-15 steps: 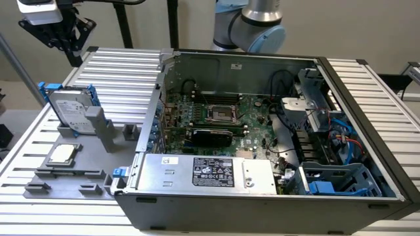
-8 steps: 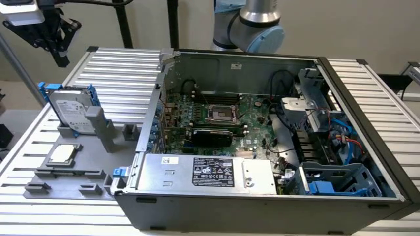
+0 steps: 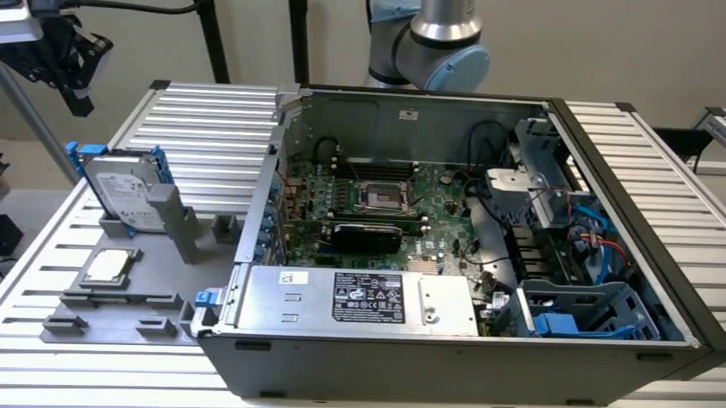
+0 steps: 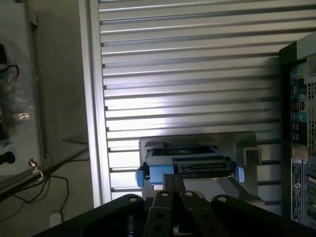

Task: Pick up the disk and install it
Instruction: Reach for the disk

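Approach step: my claw (image 4: 173, 180) pressed together, empty, above disk (image 4: 190, 167) in stand (image 4: 249, 153). Grab needs jaws spread, centred across bracket (image 4: 153, 173).

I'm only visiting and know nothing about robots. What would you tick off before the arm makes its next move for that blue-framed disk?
1. Disk standing upright in its grey stand: ok.
2. Nothing lying on or against the disk: ok.
3. Gripper empty: ok.
4. Gripper open to take the disk: not ok, it is shut.
5. Gripper above the disk's top edge: ok, roughly, by the wrist view.
6. Computer case open, with a free bay for the disk: open ok, free bay cannot tell.
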`<move>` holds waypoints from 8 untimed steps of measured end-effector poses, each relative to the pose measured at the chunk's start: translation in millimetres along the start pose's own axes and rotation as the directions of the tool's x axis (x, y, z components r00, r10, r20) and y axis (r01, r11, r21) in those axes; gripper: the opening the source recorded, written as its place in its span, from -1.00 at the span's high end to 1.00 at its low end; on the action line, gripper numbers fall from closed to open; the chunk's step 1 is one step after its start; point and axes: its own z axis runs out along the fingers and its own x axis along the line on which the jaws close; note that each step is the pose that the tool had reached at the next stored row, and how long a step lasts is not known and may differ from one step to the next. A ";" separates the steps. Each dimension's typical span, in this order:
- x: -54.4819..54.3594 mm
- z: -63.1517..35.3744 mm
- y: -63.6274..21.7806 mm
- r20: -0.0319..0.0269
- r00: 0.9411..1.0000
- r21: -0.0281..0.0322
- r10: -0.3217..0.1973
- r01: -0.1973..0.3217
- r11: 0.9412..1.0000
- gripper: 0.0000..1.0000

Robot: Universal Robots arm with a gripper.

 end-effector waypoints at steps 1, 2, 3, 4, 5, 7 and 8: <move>1.0 0.1 -0.1 0.000 1.000 0.002 -0.001 0.001 1.000 0.79; 2.0 0.2 -0.1 0.000 1.000 0.004 -0.003 0.003 1.000 0.79; 3.0 0.3 -0.2 0.000 1.000 0.006 -0.006 0.006 1.000 0.79; 3.8 0.6 -0.3 0.000 1.000 0.008 -0.009 0.009 1.000 0.79; 4.2 0.9 -0.3 0.000 1.000 0.008 -0.012 0.012 1.000 0.79; 4.5 1.3 -0.5 0.000 1.000 0.008 -0.015 0.015 1.000 0.79; 4.5 1.2 -0.6 0.000 1.000 0.008 -0.015 0.015 1.000 0.79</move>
